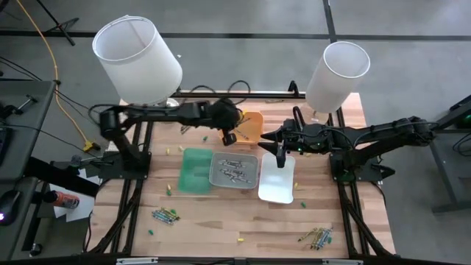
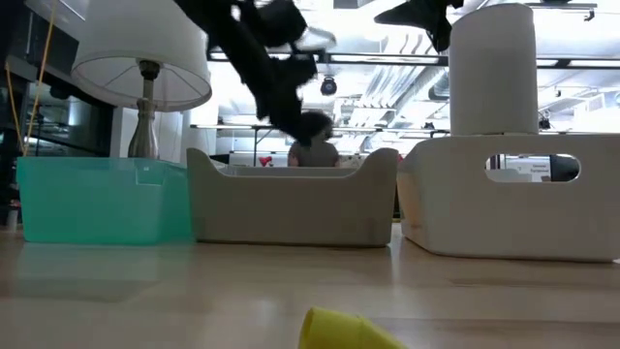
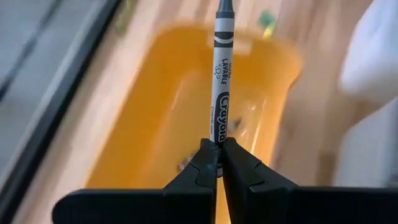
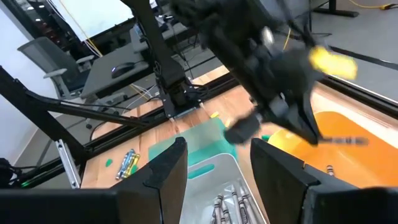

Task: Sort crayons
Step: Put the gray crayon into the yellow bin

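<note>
- L pincer [image 3: 219, 163] is clamped on a grey crayon [image 3: 221, 81], which sticks straight out past the fingertips; in the high view we see this pincer [image 1: 229, 137] over the orange tray [image 1: 251, 125], at the table's far side
- orange tray [image 3: 186, 106] lies right below the held crayon; a few small sticks lie on its floor, blurred, so we can't tell their colour
- R pincer [image 4: 214, 171] stands with fingers apart, nothing btw them; in the high view it [image 1: 280, 157] hangs over the far end of the white tray [image 1: 277, 184]
- grey tray [image 1: 235, 169] sits btw green tray [image 1: 196, 171] and white tray, all three side by side mid-table; grey tray holds a bunch of grey crayons [image 1: 233, 168]
- loose crayons still on the table: one cluster [image 1: 165, 215] near the front L, another cluster [image 1: 317, 236] near the front R; single green and yellow bits lie scattered around the trays
- low view: a yellow crayon end [image 2: 339, 330] lies close to the camera on the table [image 2: 194, 291]; the three trays stand in a row behind it
- two white lamps [image 1: 136, 59] stand at the table's far corners
</note>
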You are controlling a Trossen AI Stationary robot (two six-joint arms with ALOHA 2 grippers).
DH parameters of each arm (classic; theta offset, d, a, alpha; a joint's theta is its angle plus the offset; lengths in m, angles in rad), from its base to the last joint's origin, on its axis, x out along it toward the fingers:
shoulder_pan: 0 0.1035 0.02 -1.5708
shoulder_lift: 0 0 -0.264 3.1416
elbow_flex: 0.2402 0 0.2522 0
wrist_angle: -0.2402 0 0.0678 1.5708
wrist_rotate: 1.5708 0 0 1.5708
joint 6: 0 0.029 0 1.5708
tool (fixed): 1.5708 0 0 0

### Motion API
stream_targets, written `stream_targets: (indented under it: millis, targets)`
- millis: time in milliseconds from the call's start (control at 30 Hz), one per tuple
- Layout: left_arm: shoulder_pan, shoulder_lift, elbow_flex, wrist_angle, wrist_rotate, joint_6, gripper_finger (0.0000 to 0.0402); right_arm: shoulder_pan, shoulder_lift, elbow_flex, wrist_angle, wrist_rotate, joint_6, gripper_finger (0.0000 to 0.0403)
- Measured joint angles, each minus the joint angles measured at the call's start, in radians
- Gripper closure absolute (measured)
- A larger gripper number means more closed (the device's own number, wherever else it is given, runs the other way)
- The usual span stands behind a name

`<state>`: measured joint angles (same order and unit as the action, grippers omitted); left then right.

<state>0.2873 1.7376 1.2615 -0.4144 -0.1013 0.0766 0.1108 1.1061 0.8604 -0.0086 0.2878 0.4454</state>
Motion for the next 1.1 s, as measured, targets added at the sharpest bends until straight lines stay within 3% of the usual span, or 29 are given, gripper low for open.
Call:
stream_targets:
  millis: [300, 767, 900, 1100]
  targets:
    - [0.021, 0.175, 0.009, -0.020, -0.012, 0.046, 0.0401, 0.000, 0.000, 0.000, -0.002, 0.000, 0.003, 0.0233]
    - [0.021, 0.223, 0.009, 0.000, -0.016, 0.078, 0.0400, 0.000, 0.000, -0.001, -0.003, 0.002, 0.003, 0.0233]
    - [0.020, 0.223, 0.009, 0.001, -0.045, 0.098, 0.0379, 0.000, 0.000, -0.001, -0.003, 0.002, 0.002, 0.0233]
    - [0.017, 0.208, 0.012, -0.006, -0.086, 0.103, 0.0318, 0.000, 0.000, -0.001, -0.002, 0.002, 0.000, 0.0233]
